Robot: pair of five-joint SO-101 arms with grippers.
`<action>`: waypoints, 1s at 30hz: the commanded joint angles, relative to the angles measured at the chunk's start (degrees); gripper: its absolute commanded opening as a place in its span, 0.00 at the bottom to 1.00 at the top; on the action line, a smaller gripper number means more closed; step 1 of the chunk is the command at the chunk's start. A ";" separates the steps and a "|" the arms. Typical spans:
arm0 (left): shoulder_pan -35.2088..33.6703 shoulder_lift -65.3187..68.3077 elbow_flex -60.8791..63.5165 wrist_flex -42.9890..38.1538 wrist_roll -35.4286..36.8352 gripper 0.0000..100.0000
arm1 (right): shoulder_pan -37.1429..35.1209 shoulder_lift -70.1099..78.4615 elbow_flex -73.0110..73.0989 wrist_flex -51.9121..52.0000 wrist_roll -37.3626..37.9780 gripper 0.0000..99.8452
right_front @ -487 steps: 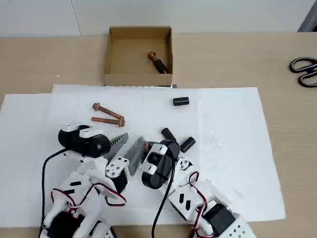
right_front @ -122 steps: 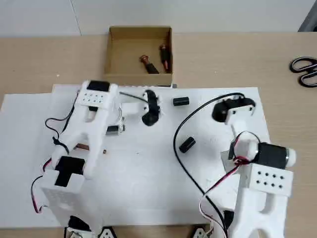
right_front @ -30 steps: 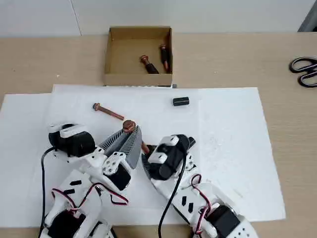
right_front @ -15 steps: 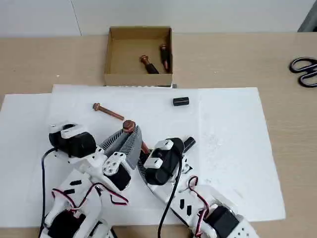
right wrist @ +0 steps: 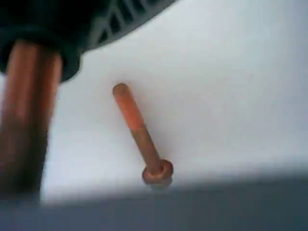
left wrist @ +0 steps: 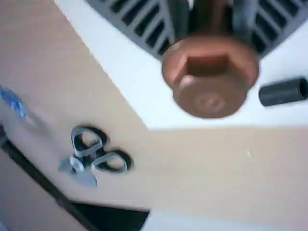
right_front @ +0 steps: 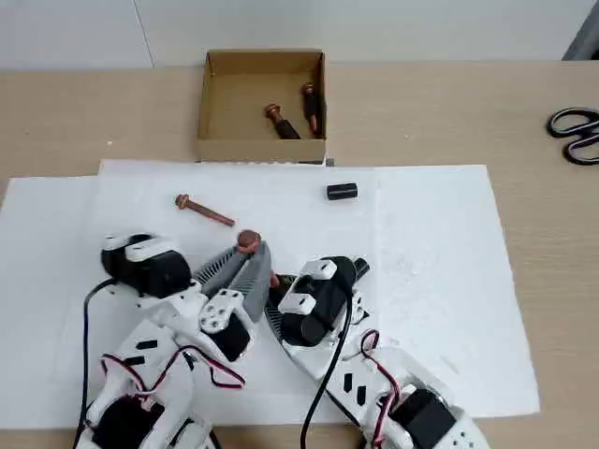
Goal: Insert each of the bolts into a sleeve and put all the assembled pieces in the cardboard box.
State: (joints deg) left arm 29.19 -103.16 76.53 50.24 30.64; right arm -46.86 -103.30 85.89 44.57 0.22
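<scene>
Two sleeved copper bolts (right_front: 281, 123) are boxed at 12 o'clock; a copper hex-head bolt (left wrist: 209, 77) is clamped by left fingers (right_front: 229, 267), a black cylindrical sleeve (right wrist: 71, 62) by right fingers (right wrist: 122, 17); one loose bolt (right_front: 204, 210) and loose sleeve (right_front: 342, 192) are left.

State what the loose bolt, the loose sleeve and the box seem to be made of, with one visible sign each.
Loose bolt: probably metal with a copper-coloured finish, by its reddish sheen. Loose sleeve: smooth black, perhaps plastic or rubber; the look leaves it open. Box: brown cardboard, dull, with folded walls.
</scene>
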 commanded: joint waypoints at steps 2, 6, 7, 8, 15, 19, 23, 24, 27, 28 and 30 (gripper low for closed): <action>5.80 -0.53 -0.22 7.21 -0.18 0.01 | 0.40 -0.57 -3.87 -1.36 0.62 0.00; 7.82 -0.26 -0.13 9.58 -2.73 0.01 | 0.40 -0.57 -4.22 -1.27 0.62 0.00; 8.44 -0.26 -0.13 10.81 -3.34 0.01 | 0.40 -0.57 -4.31 -1.27 0.62 0.00; 9.14 -0.26 -0.04 12.04 -3.78 0.01 | 0.40 -0.57 -4.31 -1.36 0.62 0.00; 9.85 -0.53 2.07 12.66 -8.26 0.01 | 0.66 -0.57 -6.33 -1.27 0.70 0.00; 9.76 -0.53 2.15 10.29 -9.49 0.01 | 0.66 -0.57 -6.33 -1.27 0.70 0.00; 8.44 -0.53 3.65 9.41 -10.99 0.09 | 0.66 -0.57 -6.15 -1.27 0.70 0.00; 7.47 -0.35 3.91 9.49 -11.08 0.13 | 0.66 -0.57 -6.15 -1.27 0.70 0.00; 4.66 -0.26 4.00 10.46 -11.34 0.22 | 0.66 -0.57 -6.07 -1.19 0.70 0.00; 4.04 -0.26 4.00 11.08 -11.96 0.23 | 0.66 -0.57 -6.07 -1.19 0.70 0.00; 2.90 -0.26 3.91 11.78 -12.40 0.23 | 0.66 -0.57 -5.98 -1.19 0.70 0.00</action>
State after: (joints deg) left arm 32.88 -103.69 79.60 60.09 19.38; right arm -46.95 -103.03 85.54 44.75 0.40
